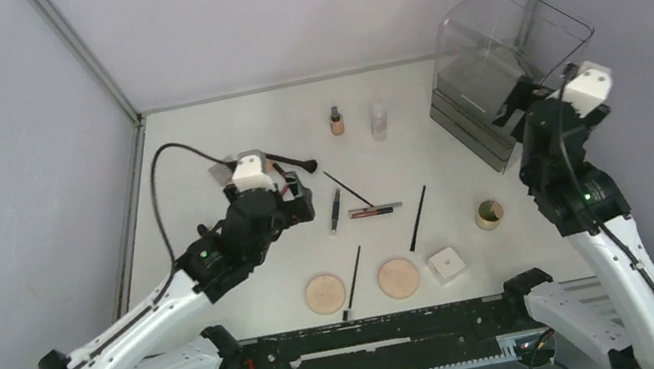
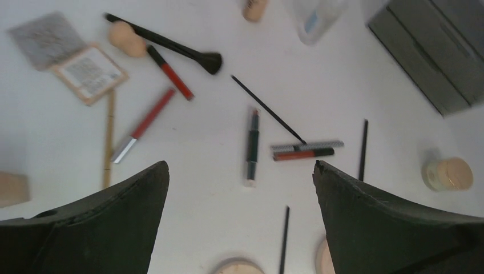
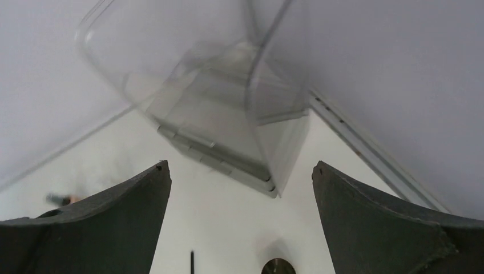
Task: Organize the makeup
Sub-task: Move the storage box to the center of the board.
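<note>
My left jaws hang wide open, empty. The dark makeup stick (image 2: pixel 252 145) lies just ahead between them, its long axis pointing straight away. My right jaws, open and empty too, face the clear bin (image 3: pixel 228 131), close to it.

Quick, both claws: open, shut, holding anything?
Left claw: open, holding nothing, over the makeup.
Right claw: open, holding nothing, facing the clear bin.
</note>
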You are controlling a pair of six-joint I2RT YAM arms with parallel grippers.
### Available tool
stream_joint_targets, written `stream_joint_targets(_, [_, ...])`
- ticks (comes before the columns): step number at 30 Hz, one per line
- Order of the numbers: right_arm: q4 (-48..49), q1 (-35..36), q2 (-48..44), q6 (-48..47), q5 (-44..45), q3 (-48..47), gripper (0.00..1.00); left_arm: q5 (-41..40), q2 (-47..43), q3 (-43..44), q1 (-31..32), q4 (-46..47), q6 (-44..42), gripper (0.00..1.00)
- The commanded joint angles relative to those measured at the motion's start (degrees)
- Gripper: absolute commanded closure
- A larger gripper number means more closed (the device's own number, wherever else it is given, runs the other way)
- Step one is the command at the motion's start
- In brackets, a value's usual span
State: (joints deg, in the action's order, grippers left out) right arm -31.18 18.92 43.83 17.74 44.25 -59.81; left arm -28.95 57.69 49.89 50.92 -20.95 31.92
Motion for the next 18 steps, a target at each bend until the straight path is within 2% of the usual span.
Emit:
stream_joint_targets(1, [-5.4,-13.5,0.9,6.5,-11.4,-8.1,0.0,-17.1,-9.5,-5.6,-0.1,1.9,-1.2,0.0])
stream_joint_targets(3, [-6.8,-19.6,4.6,7.2,-18.3,-12.0,0.0,-17.1,-13.0,-6.9,-1.5,1.6,-1.2,0.0])
stream_joint_targets(5, [-11.3,-23.3,10.4,7.4,-22.4,-16.9,0.0,-11.7,-15.1,-7.0,-4.3,0.8,-1.7,0.0])
stream_joint_targets(8, [-17.8,-25.2,18.7,7.9,-22.9,-22.9,0.0,-4.5,-15.6,-6.7,-6.7,-0.3,-3.5,0.0])
stream_joint_targets(11, [-18.2,-27.2,20.9,9.0,-25.5,-24.0,0.0,-1.6,-15.0,-6.9,-6.7,-0.6,-3.6,0.0])
stream_joint_targets(13, [-16.5,-29.3,21.2,9.2,-28.2,-24.0,0.05,-0.1,-14.5,-7.1,-6.7,-0.4,-3.4,0.0])
stream_joint_targets(15, [-15.5,-31.7,22.1,10.0,-30.2,-24.7,0.14,1.1,-14.0,-7.5,-6.7,0.0,-3.2,0.0])
stream_joint_targets(17, [-15.8,-33.1,23.7,10.2,-30.1,-26.4,0.22,1.9,-13.7,-7.8,-6.7,0.3,-2.9,0.0])
stream_joint_targets(18, [-16.2,-33.3,24.7,10.2,-28.8,-27.5,0.22,2.3,-13.5,-7.8,-6.7,0.4,-2.8,0.0])
